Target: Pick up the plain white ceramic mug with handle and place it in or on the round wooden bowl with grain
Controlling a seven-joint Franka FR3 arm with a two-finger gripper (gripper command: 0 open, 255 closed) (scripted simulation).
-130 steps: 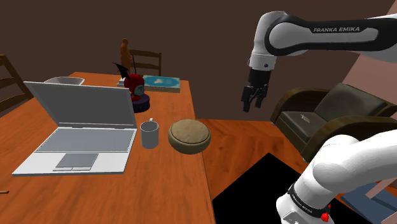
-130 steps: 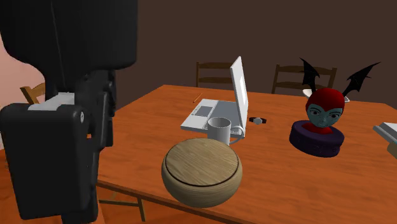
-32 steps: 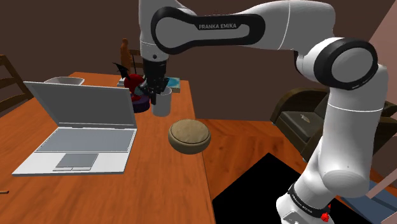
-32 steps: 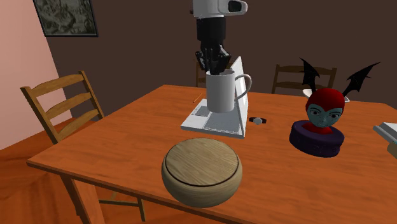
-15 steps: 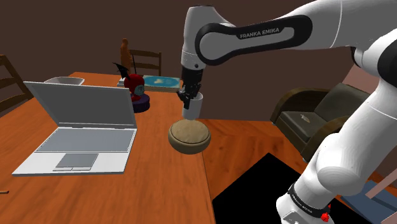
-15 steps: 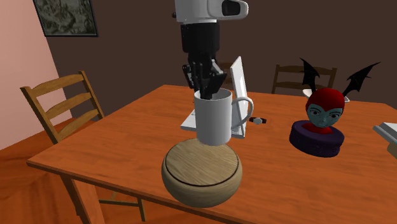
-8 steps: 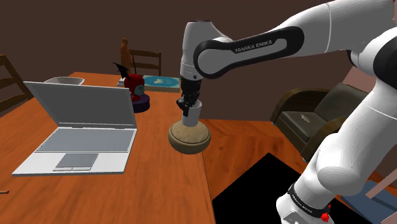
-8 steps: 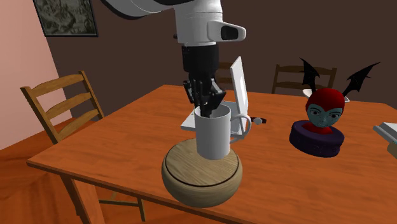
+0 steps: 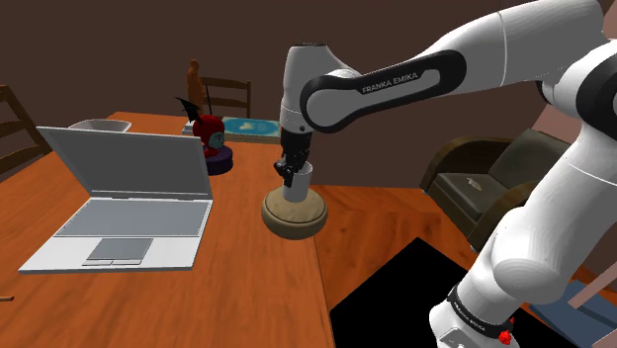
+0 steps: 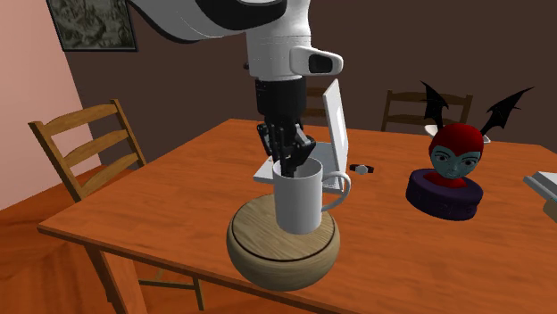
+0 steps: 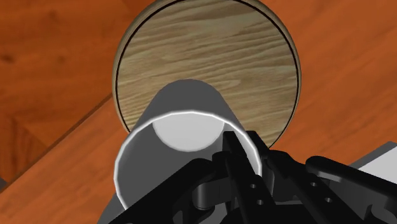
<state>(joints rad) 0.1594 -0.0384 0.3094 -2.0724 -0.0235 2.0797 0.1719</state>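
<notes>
Second exterior view: the white mug (image 10: 299, 203) stands upright at the middle of the frame, its base at the flat, grained top of the round wooden bowl (image 10: 281, 257). I cannot tell if the two touch. The mug's handle points toward the frame's right. The black hand (image 10: 290, 164) comes straight down from above and pinches the mug's rim on the far side, one finger inside the wall and one outside. In the wrist view the mug (image 11: 181, 130) sits over the bowl (image 11: 210, 57), toward its near edge, with the hand (image 11: 238, 168) clamped on the rim.

The bowl rests near the front edge of the wooden table (image 10: 178, 201). In the shoulder view the mug (image 9: 297, 185), bowl (image 9: 294, 218) and hand (image 9: 291, 169) lie at the centre, with an open laptop (image 9: 129, 198) to the left. In the second exterior view a red-headed figurine (image 10: 455, 169) stands at the right, a wooden chair (image 10: 85, 147) at the left. An armchair (image 9: 494, 178) is at the shoulder view's right.
</notes>
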